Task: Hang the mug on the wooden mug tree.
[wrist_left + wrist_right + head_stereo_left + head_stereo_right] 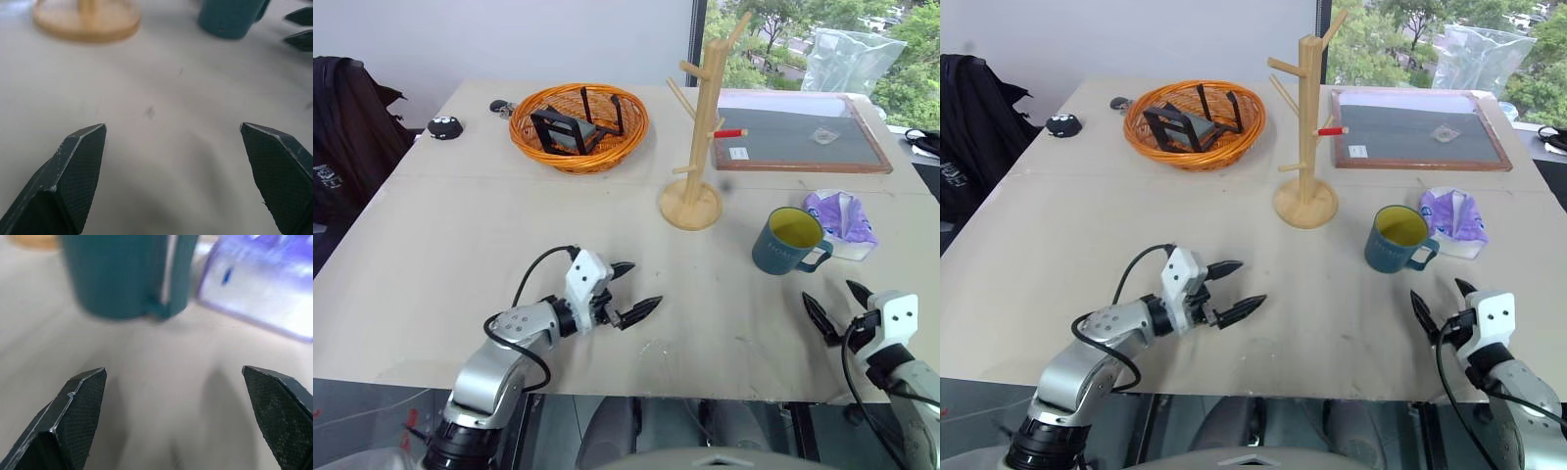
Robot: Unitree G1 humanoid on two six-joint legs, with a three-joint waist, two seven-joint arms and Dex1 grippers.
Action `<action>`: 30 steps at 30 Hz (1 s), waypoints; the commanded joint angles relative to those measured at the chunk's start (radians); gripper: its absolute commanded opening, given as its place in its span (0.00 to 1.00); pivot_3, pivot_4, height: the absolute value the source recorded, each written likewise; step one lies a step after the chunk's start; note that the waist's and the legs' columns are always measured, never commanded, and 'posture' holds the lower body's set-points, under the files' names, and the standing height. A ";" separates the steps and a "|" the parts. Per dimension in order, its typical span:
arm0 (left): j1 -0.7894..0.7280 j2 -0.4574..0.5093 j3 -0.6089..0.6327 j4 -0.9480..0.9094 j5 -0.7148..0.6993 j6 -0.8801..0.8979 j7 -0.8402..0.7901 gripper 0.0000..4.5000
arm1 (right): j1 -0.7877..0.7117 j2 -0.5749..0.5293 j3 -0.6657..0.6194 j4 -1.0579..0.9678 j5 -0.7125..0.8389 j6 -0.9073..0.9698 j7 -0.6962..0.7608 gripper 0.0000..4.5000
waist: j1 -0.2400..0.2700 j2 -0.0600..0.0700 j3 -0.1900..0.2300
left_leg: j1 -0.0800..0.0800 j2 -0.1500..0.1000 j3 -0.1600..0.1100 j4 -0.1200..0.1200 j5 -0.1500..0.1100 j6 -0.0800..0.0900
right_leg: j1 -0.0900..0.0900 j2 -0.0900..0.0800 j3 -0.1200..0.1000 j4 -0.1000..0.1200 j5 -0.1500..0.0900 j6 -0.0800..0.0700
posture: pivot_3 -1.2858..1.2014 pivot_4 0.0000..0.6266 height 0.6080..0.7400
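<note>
Near the worktop's [431, 245] front edge, the left hand [630, 290] and right hand [836, 308] both hung wide open, holding nothing. Beyond the right hand the mug [790, 241] stood upright beside a purple packet [843, 219]. Farther back stood the mug tree [698, 147], then a basket [578, 125].

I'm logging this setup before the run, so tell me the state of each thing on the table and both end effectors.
mug: upright on the table, not held, handle toward the right end effector.
mug tree: upright, pegs bare.
basket: upright, dark objects inside.
purple packet: lying beside the mug.
framed board: flat on the table.
left end effector: open, holding nothing.
right end effector: open, holding nothing, short of the mug.
</note>
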 commanded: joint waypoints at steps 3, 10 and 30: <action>-0.090 0.045 -0.033 -0.123 -0.083 0.090 -0.059 1.00 | -0.072 0.034 -0.001 -0.105 -0.011 0.110 -0.128 0.99 | 0.000 0.000 0.000 | -0.002 0.000 0.000 0.000 0.000 0.000 | -0.002 0.000 0.000 0.000 0.000 0.000 | 0.52 0.24 0.98; -0.188 0.066 -0.017 -0.144 -0.126 0.137 -0.059 1.00 | -0.144 0.072 0.016 -0.088 -0.079 0.170 -0.237 0.99 | 0.001 0.000 0.000 | -0.002 0.000 0.000 0.000 0.000 0.000 | -0.003 0.000 0.000 0.000 0.000 0.000 | 0.52 0.24 0.98; -0.219 0.075 -0.015 -0.160 -0.143 0.134 -0.047 1.00 | -0.242 0.178 0.048 0.033 -0.112 0.140 -0.278 0.02 | -0.003 0.000 0.000 | -0.003 0.000 0.001 0.000 0.000 0.000 | -0.003 0.001 0.001 0.000 0.000 0.000 | 0.52 0.24 0.98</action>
